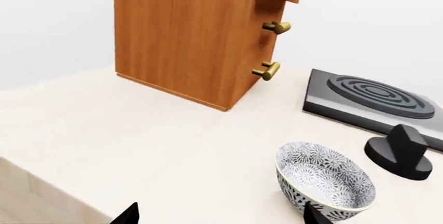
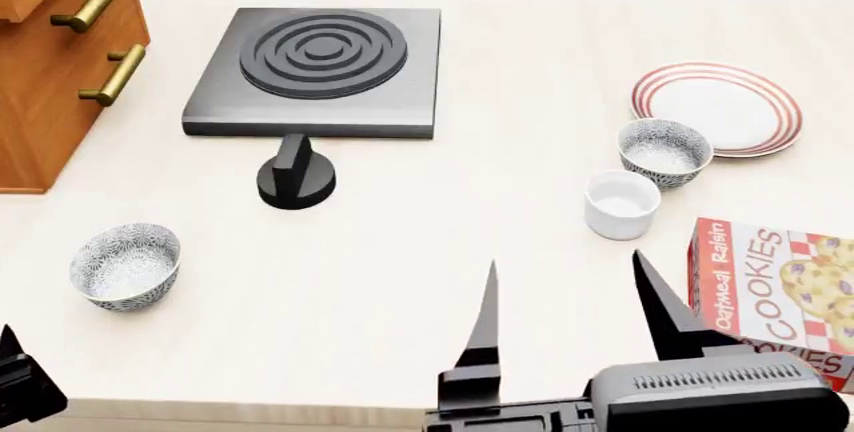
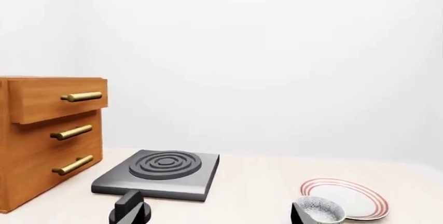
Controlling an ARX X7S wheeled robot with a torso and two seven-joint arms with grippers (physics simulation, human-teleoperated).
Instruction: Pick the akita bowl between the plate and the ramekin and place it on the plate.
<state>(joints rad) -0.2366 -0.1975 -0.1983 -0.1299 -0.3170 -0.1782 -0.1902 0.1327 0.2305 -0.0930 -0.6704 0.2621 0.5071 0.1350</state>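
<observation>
The akita bowl (image 2: 665,151), speckled grey and white, sits between the red-ringed plate (image 2: 717,107) and the plain white ramekin (image 2: 622,204) at the right of the counter. In the right wrist view the same bowl (image 3: 320,209) shows in front of the plate (image 3: 344,197). My right gripper (image 2: 574,317) is open and empty, low at the near edge, well short of the ramekin. My left gripper (image 1: 220,216) is open over bare counter, with a twin speckled bowl (image 1: 325,180) just beyond one fingertip. That twin bowl (image 2: 126,265) sits at the near left.
A dark stove plate (image 2: 320,67) lies at the back centre with a black knob (image 2: 295,180) in front of it. A wooden drawer cabinet (image 2: 60,62) stands at the far left. A red cookies box (image 2: 774,287) lies at the near right, beside the ramekin.
</observation>
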